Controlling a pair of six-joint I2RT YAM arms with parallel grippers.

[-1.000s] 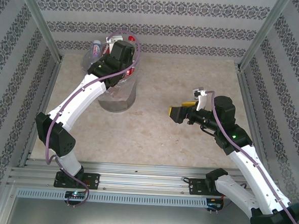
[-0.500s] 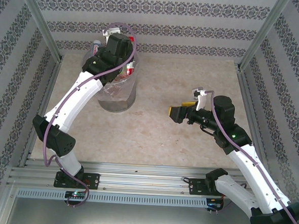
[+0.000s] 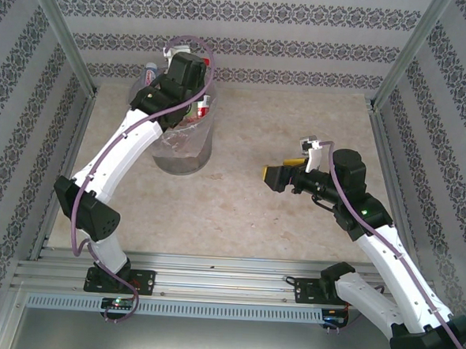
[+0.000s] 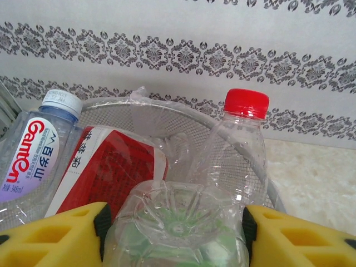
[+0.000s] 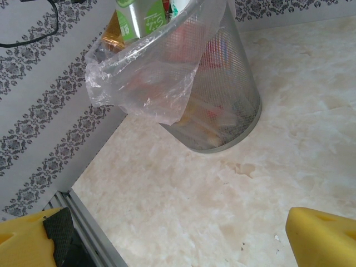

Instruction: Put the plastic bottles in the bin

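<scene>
My left gripper (image 4: pixel 175 231) is shut on a clear plastic bottle with a green label (image 4: pixel 178 208), whose base faces the camera. It hangs over the bin (image 4: pixel 186 114), a grey mesh wastebasket lined with a clear bag. Inside stand a red-capped bottle (image 4: pixel 245 144), a red-labelled bottle (image 4: pixel 105 167) and a white-capped bottle (image 4: pixel 39 150). From above, the left gripper (image 3: pixel 183 80) sits over the bin (image 3: pixel 183 152) at the far left. My right gripper (image 3: pixel 284 171) is open above the bare table, right of the bin (image 5: pixel 222 111), with nothing between its fingers (image 5: pixel 28 242).
The marble-patterned tabletop (image 3: pixel 277 225) spreads between the bin and the right arm. Patterned walls and metal posts (image 3: pixel 63 45) close in the back and sides. An aluminium rail (image 3: pixel 210 288) runs along the near edge.
My left gripper has risen and shifted slightly toward the back wall over the bin, still holding the bottle. The right arm has not moved.
</scene>
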